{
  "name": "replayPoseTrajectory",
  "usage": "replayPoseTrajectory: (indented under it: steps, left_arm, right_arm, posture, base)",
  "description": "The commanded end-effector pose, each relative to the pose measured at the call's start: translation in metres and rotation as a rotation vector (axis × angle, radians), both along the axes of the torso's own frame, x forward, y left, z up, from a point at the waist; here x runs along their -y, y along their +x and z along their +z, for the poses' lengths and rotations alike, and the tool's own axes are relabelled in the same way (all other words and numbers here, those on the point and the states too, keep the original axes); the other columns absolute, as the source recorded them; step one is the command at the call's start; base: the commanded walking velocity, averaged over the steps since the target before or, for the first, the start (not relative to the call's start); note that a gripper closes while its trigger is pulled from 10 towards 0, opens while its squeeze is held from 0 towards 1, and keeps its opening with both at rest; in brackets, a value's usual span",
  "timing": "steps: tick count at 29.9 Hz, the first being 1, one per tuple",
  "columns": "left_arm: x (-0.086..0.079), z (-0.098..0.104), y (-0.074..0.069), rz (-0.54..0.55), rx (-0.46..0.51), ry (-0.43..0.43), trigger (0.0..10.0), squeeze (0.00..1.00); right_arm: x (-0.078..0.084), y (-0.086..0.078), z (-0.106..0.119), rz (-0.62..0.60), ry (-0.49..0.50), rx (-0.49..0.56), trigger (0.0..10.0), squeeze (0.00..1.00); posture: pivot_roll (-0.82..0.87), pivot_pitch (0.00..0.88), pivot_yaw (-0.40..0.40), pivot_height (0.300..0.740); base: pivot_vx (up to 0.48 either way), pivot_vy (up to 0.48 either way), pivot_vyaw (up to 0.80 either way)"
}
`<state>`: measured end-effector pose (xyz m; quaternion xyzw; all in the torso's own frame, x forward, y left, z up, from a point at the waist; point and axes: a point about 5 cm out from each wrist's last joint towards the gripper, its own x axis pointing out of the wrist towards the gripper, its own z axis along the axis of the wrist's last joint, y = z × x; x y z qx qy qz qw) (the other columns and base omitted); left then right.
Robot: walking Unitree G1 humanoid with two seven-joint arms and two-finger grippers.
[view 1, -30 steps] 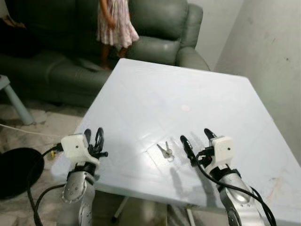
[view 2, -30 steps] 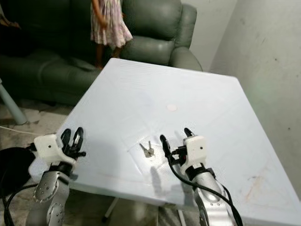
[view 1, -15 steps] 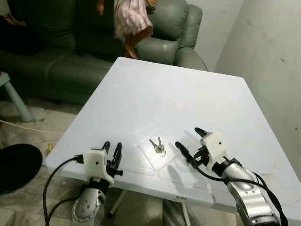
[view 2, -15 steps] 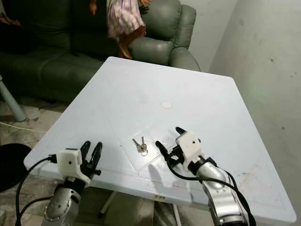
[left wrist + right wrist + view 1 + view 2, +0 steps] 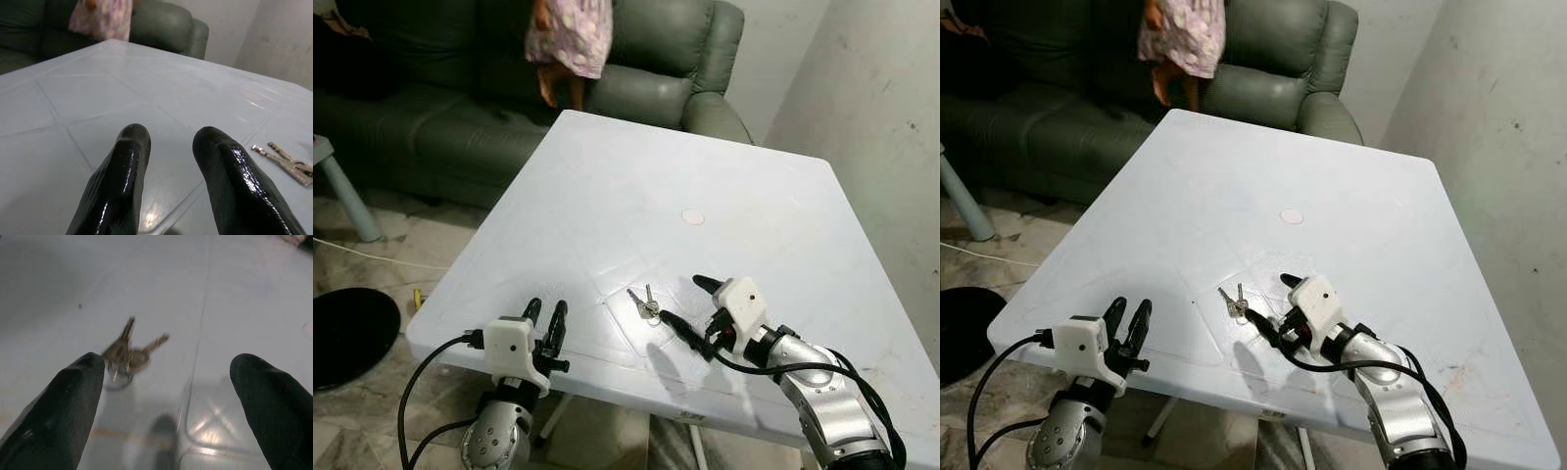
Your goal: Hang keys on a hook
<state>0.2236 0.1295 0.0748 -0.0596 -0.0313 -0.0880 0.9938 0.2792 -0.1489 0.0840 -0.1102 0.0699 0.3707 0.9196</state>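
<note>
White tabletop (image 5: pixel 607 186): silver keys (image 5: pixel 643 303) lie flat near its near edge. My right claw (image 5: pixel 689 305) spread wide, empty, just right of them. My left claw (image 5: pixel 544 321) slightly parted, empty, at near-left edge.

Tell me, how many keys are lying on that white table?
2 keys, joined on one small ring, lie splayed on the white table near its front edge, just ahead of the open right gripper. More could be stacked beneath; the pictures are too small to tell.
</note>
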Motion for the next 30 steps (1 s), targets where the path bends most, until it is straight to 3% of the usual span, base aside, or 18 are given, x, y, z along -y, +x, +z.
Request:
replayPoseTrajectory:
  steps: [1, 10, 12, 13, 14, 18, 19, 20, 21, 22, 23, 24, 25, 26, 27, 28, 30]
  left_arm:
    - [0.006, 0.004, 0.000, -0.025, 0.013, 0.001, 10.0, 0.00]
    - [0.006, 0.008, 0.001, -0.033, 0.022, 0.008, 10.0, 0.00]
    - [0.006, 0.008, 0.002, -0.034, 0.022, 0.009, 10.0, 0.00]
    - [0.006, 0.008, 0.002, -0.034, 0.022, 0.009, 10.0, 0.00]
    - [0.007, 0.008, 0.002, -0.034, 0.022, 0.010, 10.0, 0.00]
    - [0.007, 0.008, 0.003, -0.034, 0.021, 0.012, 10.0, 0.00]
    - [0.007, 0.009, 0.003, -0.034, 0.022, 0.012, 10.0, 0.00]
    - [0.007, 0.009, 0.003, -0.034, 0.023, 0.014, 10.0, 0.00]
    - [0.007, 0.009, 0.003, -0.034, 0.023, 0.015, 10.0, 0.00]
    - [0.007, 0.009, 0.003, -0.033, 0.022, 0.016, 10.0, 0.00]
    - [0.007, 0.009, 0.004, -0.032, 0.022, 0.015, 10.0, 0.00]
    - [0.007, 0.009, 0.004, -0.032, 0.023, 0.016, 10.0, 0.00]
    - [0.007, 0.009, 0.004, -0.032, 0.023, 0.016, 10.0, 0.00]
    - [0.007, 0.009, 0.004, -0.032, 0.023, 0.016, 10.0, 0.00]
    - [0.007, 0.009, 0.004, -0.031, 0.023, 0.017, 10.0, 0.00]
    - [0.007, 0.009, 0.004, -0.030, 0.024, 0.017, 10.0, 0.00]
    - [0.008, 0.010, 0.005, -0.030, 0.025, 0.016, 10.0, 0.00]
  right_arm:
    - [0.003, -0.002, -0.007, 0.003, -0.028, -0.035, 10.0, 0.00]
    - [-0.007, -0.015, -0.021, 0.041, -0.013, -0.092, 10.0, 0.00]
    - [-0.014, -0.018, -0.021, 0.053, 0.012, -0.093, 8.4, 0.00]
    - [-0.014, -0.018, -0.021, 0.053, 0.012, -0.093, 8.4, 0.00]
    - [-0.019, -0.018, -0.020, 0.054, 0.034, -0.083, 6.9, 0.00]
    - [-0.028, -0.018, -0.017, 0.042, 0.077, -0.067, 6.3, 0.00]
    - [-0.030, -0.017, -0.016, 0.037, 0.087, -0.062, 5.1, 0.00]
    - [-0.032, -0.016, -0.014, 0.029, 0.103, -0.056, 5.3, 0.00]
    - [-0.033, -0.017, -0.011, 0.030, 0.129, -0.046, 0.0, 0.00]
    - [-0.034, -0.016, -0.011, 0.028, 0.124, -0.039, 0.9, 0.00]
    - [-0.035, -0.015, -0.011, 0.013, 0.114, -0.038, 4.2, 0.00]
    - [-0.036, -0.015, -0.010, 0.007, 0.116, -0.030, 2.0, 0.00]
    - [-0.036, -0.015, -0.010, 0.005, 0.119, -0.024, 2.0, 0.00]
    - [-0.037, -0.015, -0.009, 0.006, 0.120, -0.020, 3.1, 0.00]
    - [-0.038, -0.014, -0.009, -0.002, 0.114, -0.011, 2.7, 0.00]
    - [-0.038, -0.014, -0.009, -0.005, 0.118, -0.012, 0.0, 0.00]
    - [-0.038, -0.012, -0.008, -0.022, 0.105, -0.008, 0.0, 0.00]
  posture:
    - [0.13, 0.053, -0.130, 0.736]
    - [0.13, 0.058, -0.125, 0.736]
    - [0.13, 0.057, -0.124, 0.736]
    - [0.13, 0.057, -0.124, 0.736]
    - [0.13, 0.057, -0.124, 0.736]
    - [0.13, 0.057, -0.122, 0.736]
    - [0.13, 0.056, -0.122, 0.736]
    - [0.13, 0.056, -0.122, 0.736]
    - [0.13, 0.056, -0.122, 0.736]
    - [0.13, 0.057, -0.122, 0.736]
    - [0.13, 0.057, -0.122, 0.736]
    - [0.13, 0.057, -0.122, 0.736]
    - [0.13, 0.057, -0.122, 0.736]
    - [0.13, 0.057, -0.121, 0.736]
    - [0.13, 0.057, -0.121, 0.736]
    - [0.13, 0.057, -0.121, 0.736]
    - [0.13, 0.056, -0.122, 0.736]
  base:
    - [0.000, 0.000, 0.00]
    - [0.000, 0.000, 0.00]
    - [0.000, 0.000, 0.00]
    - [0.000, 0.000, 0.00]
    - [0.000, 0.000, 0.00]
    - [0.000, 0.000, 0.00]
    - [0.000, 0.000, 0.00]
    - [0.000, 0.000, 0.00]
    - [0.000, 0.000, 0.00]
    - [0.000, 0.000, 0.00]
    - [0.000, 0.000, 0.00]
    - [0.000, 0.000, 0.00]
    - [0.000, 0.000, 0.00]
    - [0.000, 0.000, 0.00]
    - [0.000, 0.000, 0.00]
    - [0.000, 0.000, 0.00]
    - [0.000, 0.000, 0.00]
